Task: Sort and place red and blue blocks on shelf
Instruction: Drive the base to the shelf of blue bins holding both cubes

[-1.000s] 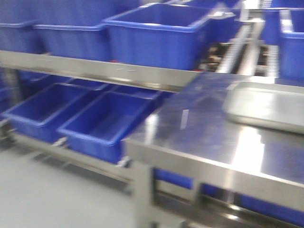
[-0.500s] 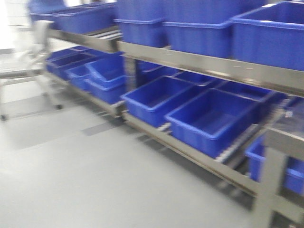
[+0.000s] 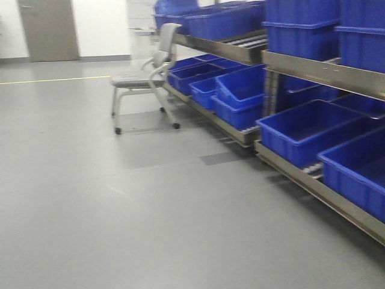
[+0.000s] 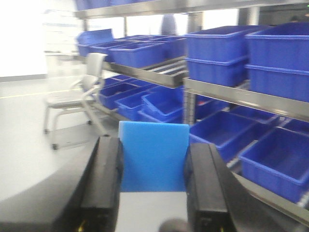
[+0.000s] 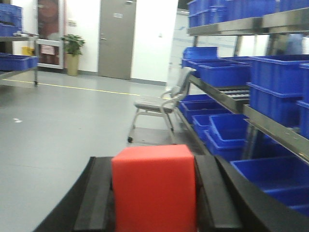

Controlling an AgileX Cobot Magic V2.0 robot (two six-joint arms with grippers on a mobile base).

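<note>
Left gripper (image 4: 154,166) at 6 o'clock, blue block (image 4: 153,155) clamped between its two black fingers (image 4: 107,174). Shelf (image 4: 251,99) runs from 12 to 4 o'clock, blue bins (image 4: 217,48) on its slanted tiers. Grey chair (image 4: 79,99) at 9 o'clock, on the floor near the shelf's far end.

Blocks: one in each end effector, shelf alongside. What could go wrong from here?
1. The red block is pinched only by its sides in the right end effector; a jolt might slip it out.
2. The chair sits close to the shelf; the base could clip it.
3. Bins crowd the shelf levels, so a free spot for the blue block in the left end effector may be hard to find.
</note>
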